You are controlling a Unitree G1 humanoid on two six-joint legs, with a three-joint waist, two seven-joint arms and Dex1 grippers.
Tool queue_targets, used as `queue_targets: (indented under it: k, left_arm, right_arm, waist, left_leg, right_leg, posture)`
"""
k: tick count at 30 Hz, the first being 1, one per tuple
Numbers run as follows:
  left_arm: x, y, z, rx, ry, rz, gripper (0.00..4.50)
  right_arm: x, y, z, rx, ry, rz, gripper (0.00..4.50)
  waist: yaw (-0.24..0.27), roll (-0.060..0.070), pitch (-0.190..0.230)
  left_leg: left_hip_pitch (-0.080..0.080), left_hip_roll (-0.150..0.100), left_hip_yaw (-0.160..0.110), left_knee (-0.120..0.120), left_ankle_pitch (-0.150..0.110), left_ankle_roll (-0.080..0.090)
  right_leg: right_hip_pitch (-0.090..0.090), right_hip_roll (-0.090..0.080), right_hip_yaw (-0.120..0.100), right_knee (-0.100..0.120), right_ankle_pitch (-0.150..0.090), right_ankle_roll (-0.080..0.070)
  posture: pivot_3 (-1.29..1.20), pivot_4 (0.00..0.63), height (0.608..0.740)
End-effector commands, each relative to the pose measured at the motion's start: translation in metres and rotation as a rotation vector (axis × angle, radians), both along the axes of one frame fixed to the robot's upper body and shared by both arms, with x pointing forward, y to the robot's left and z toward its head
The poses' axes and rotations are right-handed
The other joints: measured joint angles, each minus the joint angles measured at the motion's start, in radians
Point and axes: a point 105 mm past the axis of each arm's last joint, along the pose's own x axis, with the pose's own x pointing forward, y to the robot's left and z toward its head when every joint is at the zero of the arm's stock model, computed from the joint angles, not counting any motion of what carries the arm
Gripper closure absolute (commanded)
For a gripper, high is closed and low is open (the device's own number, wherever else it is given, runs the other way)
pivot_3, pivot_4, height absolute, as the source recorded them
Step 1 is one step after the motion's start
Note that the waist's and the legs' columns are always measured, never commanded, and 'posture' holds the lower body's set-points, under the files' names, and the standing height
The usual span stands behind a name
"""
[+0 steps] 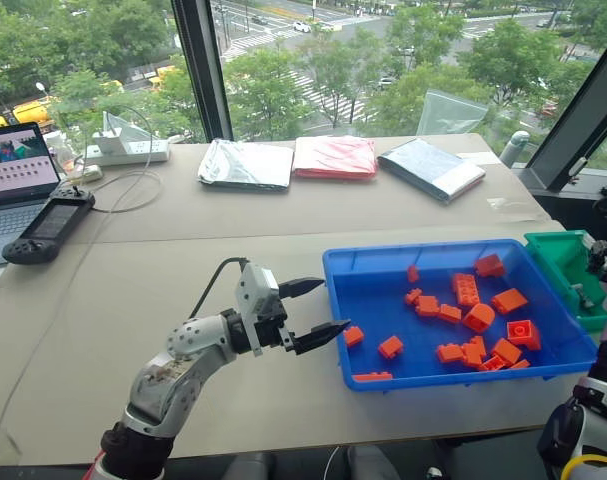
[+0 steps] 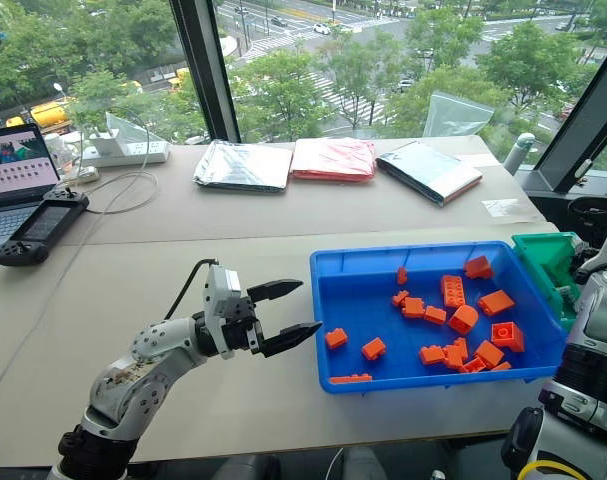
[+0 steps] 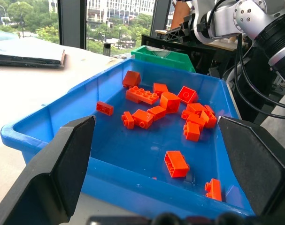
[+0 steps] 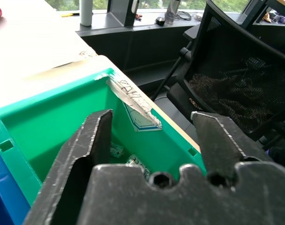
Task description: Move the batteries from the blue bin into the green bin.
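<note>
I am holding my left gripper (image 1: 314,311) spread wide beside the blue bin (image 1: 335,300). My right gripper (image 4: 151,136) is hanging over the green bin (image 4: 53,122), its jaws apart and empty.

Upper-floor office: laptop (image 1: 13,185), mesh chair (image 4: 245,75), street-view windows (image 1: 383,60).

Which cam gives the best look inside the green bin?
Right wrist view: it looks straight into the green bin, showing its inner walls and floor. The eye views catch its end past the blue bin; the left wrist view, a far corner.
</note>
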Motion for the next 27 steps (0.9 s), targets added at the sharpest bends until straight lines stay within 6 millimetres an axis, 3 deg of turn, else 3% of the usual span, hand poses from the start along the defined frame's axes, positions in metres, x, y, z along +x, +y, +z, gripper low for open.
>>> queue_targets:
  k: [1, 3, 5, 7, 11, 14, 21, 27]
  left_arm:
    - [-0.003, -0.002, 0.007, -0.021, -0.039, -0.014, 0.00]
    - [-0.003, -0.002, 0.007, -0.023, -0.040, -0.014, 0.00]
    - [-0.003, -0.002, 0.008, -0.026, -0.042, -0.016, 0.00]
    - [-0.003, -0.002, 0.008, -0.027, -0.043, -0.016, 0.00]
    - [-0.002, 0.000, 0.009, -0.028, -0.045, -0.011, 0.00]
    - [-0.001, 0.002, 0.009, -0.025, -0.051, -0.001, 0.00]
    - [-0.001, 0.006, 0.013, -0.027, -0.062, 0.027, 0.00]
    - [-0.001, 0.007, 0.014, -0.024, -0.069, 0.028, 0.00]
  right_arm:
    - [-0.005, 0.001, 0.037, -0.090, -0.107, -0.003, 0.03]
    - [0.001, 0.013, 0.052, -0.134, -0.153, 0.068, 0.03]
    - [0.014, 0.043, 0.068, -0.190, -0.201, 0.250, 0.03]
    - [0.020, 0.068, 0.071, -0.197, -0.220, 0.409, 0.03]
    - [0.006, 0.133, 0.045, -0.243, -0.073, 0.869, 0.03]
    - [-0.018, 0.160, 0.025, -0.197, 0.014, 1.102, 0.03]
    - [-0.074, 0.190, 0.000, -0.107, 0.151, 1.458, 0.03]
    - [-0.078, 0.198, -0.007, -0.091, 0.186, 1.505, 0.03]
  waist:
    - [0.000, 0.000, 0.000]
    - [0.000, 0.000, 0.000]
    - [-0.001, 0.000, 0.000]
    - [-0.007, 0.000, 0.000]
    - [0.001, 0.000, 0.000]
    - [0.009, 0.000, 0.000]
    - [0.011, 0.000, 0.000]
    - [0.006, 0.000, 0.000]
  left_leg:
    - [0.000, 0.000, 0.000, 0.000, 0.000, 0.000]
    - [0.000, 0.000, 0.000, 0.000, 0.000, 0.000]
    - [0.000, 0.000, 0.000, 0.000, 0.000, 0.000]
    - [0.000, 0.000, 0.000, 0.000, 0.000, 0.000]
    - [0.000, 0.001, -0.002, -0.001, 0.000, 0.001]
    - [-0.001, 0.000, -0.002, 0.000, -0.001, 0.002]
    - [-0.001, 0.001, -0.002, 0.001, -0.001, 0.002]
    - [0.002, 0.001, -0.002, 0.001, -0.001, 0.002]
  right_leg:
    - [0.000, 0.000, 0.000, 0.000, 0.000, 0.000]
    - [0.000, 0.000, 0.000, 0.000, 0.000, 0.000]
    - [0.000, 0.000, 0.000, 0.000, 0.000, 0.000]
    - [0.000, 0.000, 0.000, 0.000, 0.000, 0.000]
    - [0.001, 0.001, -0.001, -0.001, 0.000, 0.000]
    - [0.002, 0.000, -0.002, -0.002, 0.000, 0.001]
    - [0.002, 0.000, -0.002, -0.003, 0.000, 0.002]
    - [0.004, 0.001, -0.001, -0.002, 0.000, 0.001]
  posture:
    - [0.00, 0.150, 0.740]
    - [0.00, 0.150, 0.740]
    - [0.00, 0.150, 0.740]
    - [0.00, 0.150, 0.740]
    - [0.00, 0.150, 0.740]
    - [0.00, 0.150, 0.740]
    - [0.00, 0.150, 0.740]
    - [0.00, 0.150, 0.740]
